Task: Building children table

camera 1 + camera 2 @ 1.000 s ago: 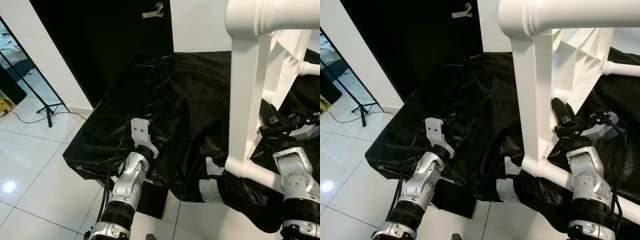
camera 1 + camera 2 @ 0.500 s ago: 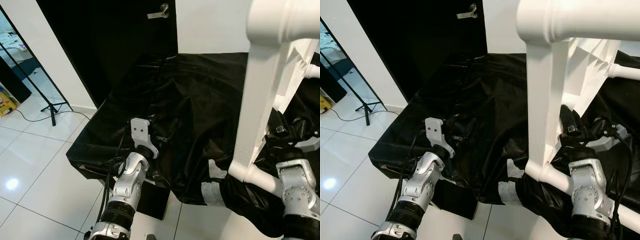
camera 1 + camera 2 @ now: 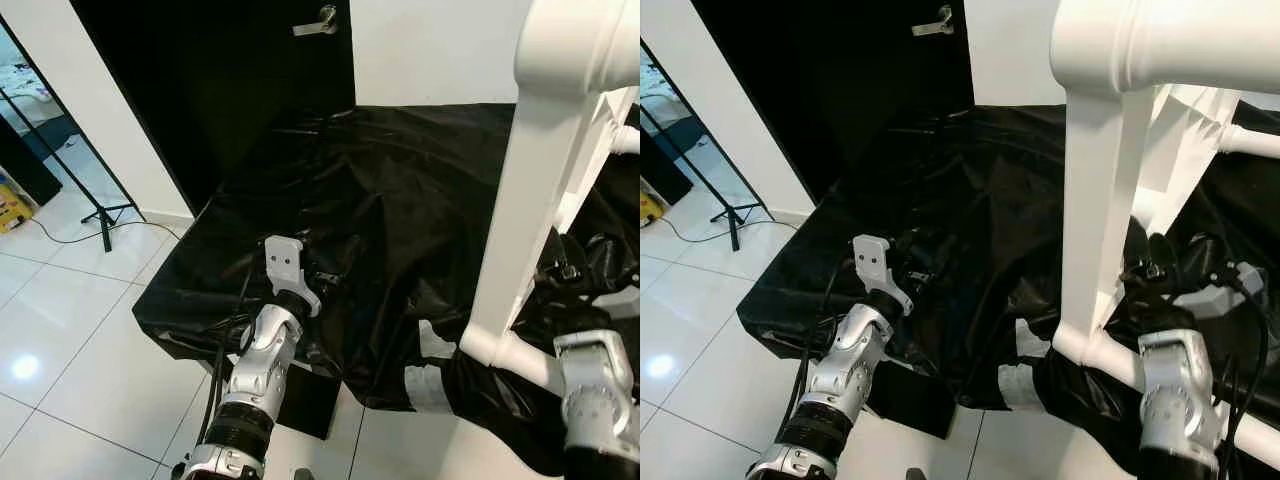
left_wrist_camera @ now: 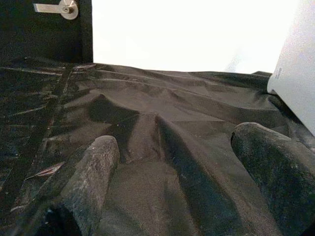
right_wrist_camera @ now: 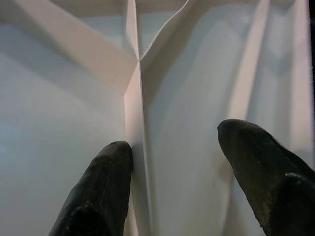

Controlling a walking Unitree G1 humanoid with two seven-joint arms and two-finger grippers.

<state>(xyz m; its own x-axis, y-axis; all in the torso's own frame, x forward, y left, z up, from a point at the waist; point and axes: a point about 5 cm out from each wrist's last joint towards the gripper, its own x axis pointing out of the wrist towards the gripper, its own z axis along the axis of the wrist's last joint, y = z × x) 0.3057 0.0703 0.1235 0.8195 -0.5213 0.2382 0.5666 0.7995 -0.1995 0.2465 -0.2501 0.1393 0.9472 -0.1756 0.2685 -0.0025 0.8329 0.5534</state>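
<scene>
1. We see the white children table [image 3: 1095, 210] tipped on its side on the black sheet [image 3: 380, 200] — probably so its ribbed underside can be reached.
2. Our right tool [image 5: 170, 172] is open at the ribs; our left tool [image 4: 172, 172] is open and empty over the sheet.

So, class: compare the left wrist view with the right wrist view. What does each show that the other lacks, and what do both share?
Left wrist view: the black sheet lying in folds, a dark door with its handle, a bright wall, and a white table edge. The left pincer is open above the sheet.

Right wrist view: the white ribbed underside of the table, close up, with ribs meeting at a joint. The right pincer is open against it.

Both: two black fingers spread apart, holding nothing, and some white table plastic.
</scene>
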